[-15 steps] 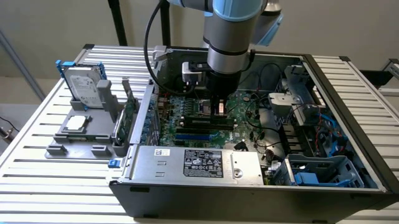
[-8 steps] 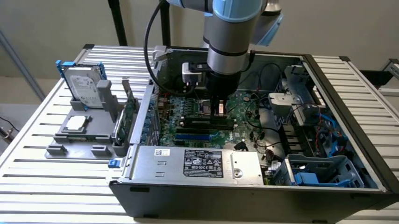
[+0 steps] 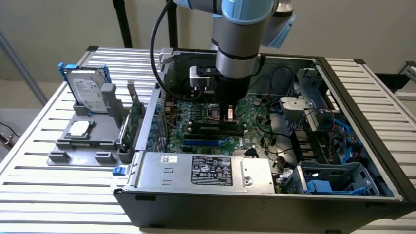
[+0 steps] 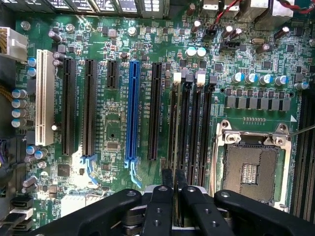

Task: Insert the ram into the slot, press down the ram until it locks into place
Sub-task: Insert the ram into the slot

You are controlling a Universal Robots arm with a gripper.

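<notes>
- The arm (image 3: 234, 44) reaches straight down into an open computer case (image 3: 260, 207) lying on the slatted table (image 3: 39, 195). Its end effector (image 3: 227, 118) hangs low over the motherboard (image 3: 195, 109), just above a group of black memory sockets.
- In the wrist view the fingers (image 4: 167, 179) are drawn together — only a sliver of gap shows between the tips.
- That gap lines up with the slot (image 4: 173, 128), the outermost of four parallel black sockets. It is the one nearest the black expansion slot (image 4: 155, 113) and the blue slot (image 4: 132, 113).
- The tips sit over the slot partway along its length and cover the stretch beneath them.
- At the visible ends of the four sockets, the latches alternate white and dark.
- On the other side of the four sockets lies the open CPU socket (image 4: 251, 169) in its metal frame.
- The ram cannot be picked out with certainty in either view — whether a thin stick is pinched between the tips, I cannot tell.
- In the exterior view the power supply (image 3: 208, 170) fills the near edge of the case.
- On the exterior view's left of the case stands a gray holder (image 3: 81, 141) carrying a hard drive (image 3: 87, 92), with green cards (image 3: 134, 122) upright beside the case wall.
</notes>
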